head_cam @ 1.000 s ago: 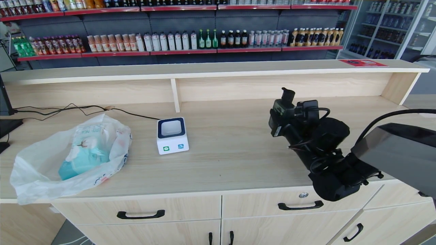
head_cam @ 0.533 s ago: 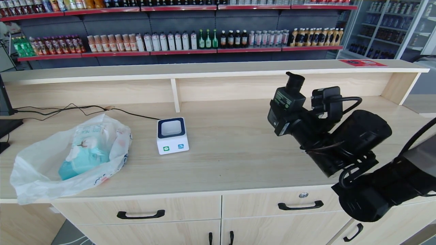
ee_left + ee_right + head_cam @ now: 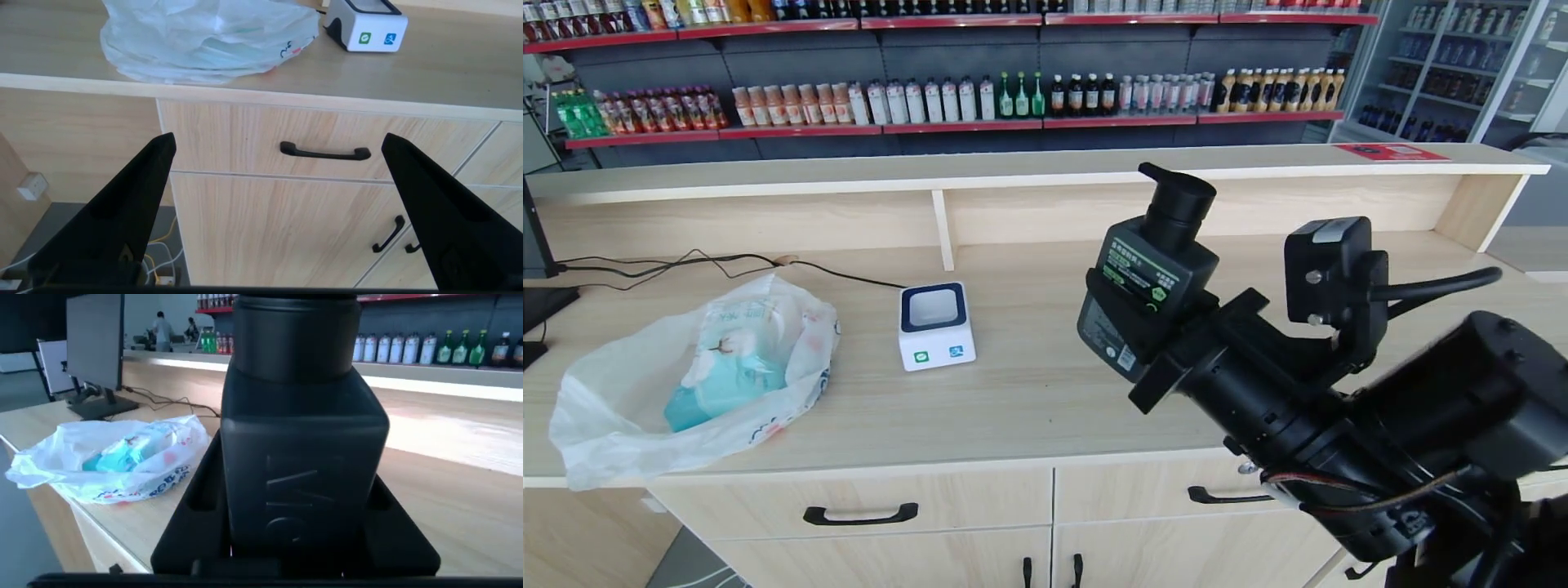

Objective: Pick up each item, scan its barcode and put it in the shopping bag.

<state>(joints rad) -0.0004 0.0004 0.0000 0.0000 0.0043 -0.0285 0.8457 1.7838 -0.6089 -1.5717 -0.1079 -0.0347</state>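
The pale wooden tabletop (image 3: pixel 1045 392) carries a white shopping bag (image 3: pixel 621 400) at far left with a teal pack (image 3: pixel 731 367) inside. At right, the right pincer (image 3: pixel 1158 327) pinches a dark bottle (image 3: pixel 1147 282) above the tabletop. The white scanner (image 3: pixel 937 325) sits mid-tabletop. The left pincer (image 3: pixel 278 143) is spread, low before the drawers.

Matt plastic bottle (image 3: pixel 1145 284), thin crinkled plastic shopping bag (image 3: pixel 609 412), smooth wood-grain counter (image 3: pixel 1045 392).

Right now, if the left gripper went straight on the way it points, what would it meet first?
Probably the drawer front under the counter, near its black handle. The left gripper is open and nothing shows in between, though depth is unclear.
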